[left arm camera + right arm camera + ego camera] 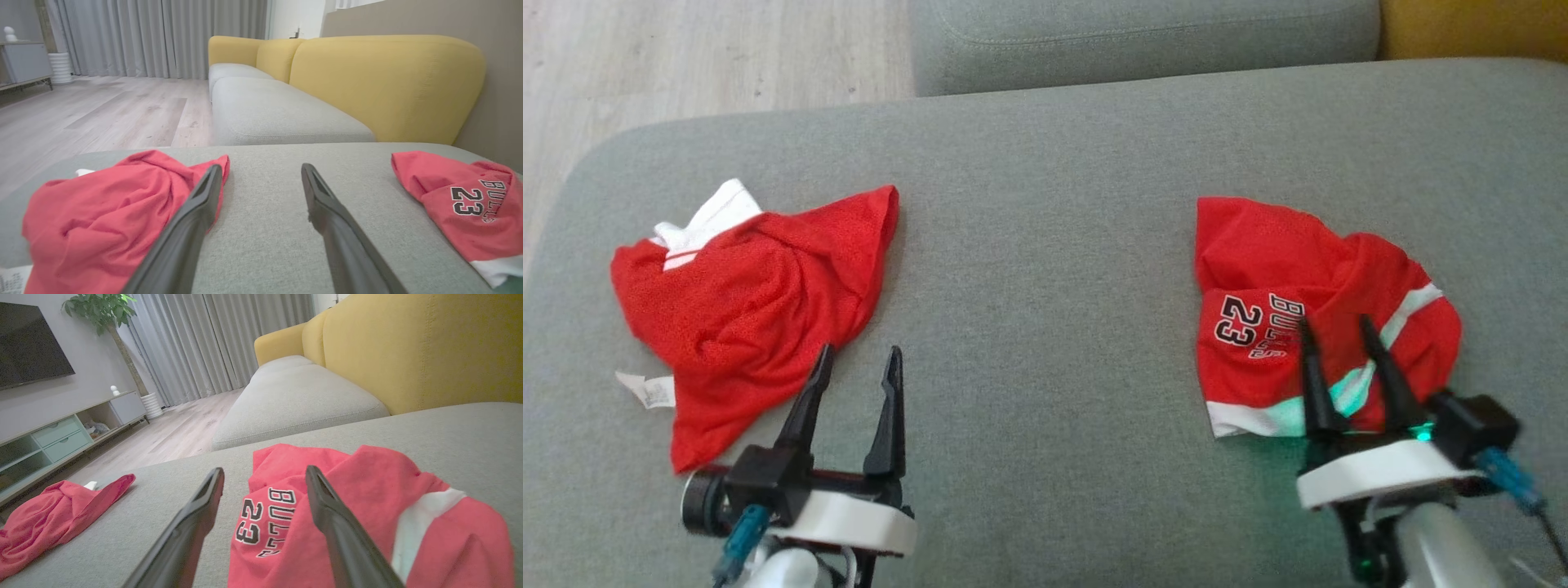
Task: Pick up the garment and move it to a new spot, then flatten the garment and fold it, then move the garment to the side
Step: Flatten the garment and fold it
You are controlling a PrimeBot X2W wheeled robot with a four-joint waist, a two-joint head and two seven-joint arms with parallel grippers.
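1. Head view, lower left: the left gripper (861, 351) has its two dark fingers spread wide and holds nothing. It sits at the lower right edge of a crumpled red mesh garment with white trim (752, 302).
2. Lower right: the right gripper (1334, 322) is just as wide apart and empty, its fingers over a rumpled red jersey with white stripes (1258, 245). Whether they touch the cloth cannot be told.
3. Print on the jersey reads "BULLS" and "23".
4. A small white care label (645, 390) sticks out at the mesh garment's lower left, its print too small to read.
5. Both garments lie well apart on a grey fabric sofa cushion (1045, 245).
6. Right wrist view, left edge: a pale media cabinet (61, 433) has an open compartment holding small blurred items.
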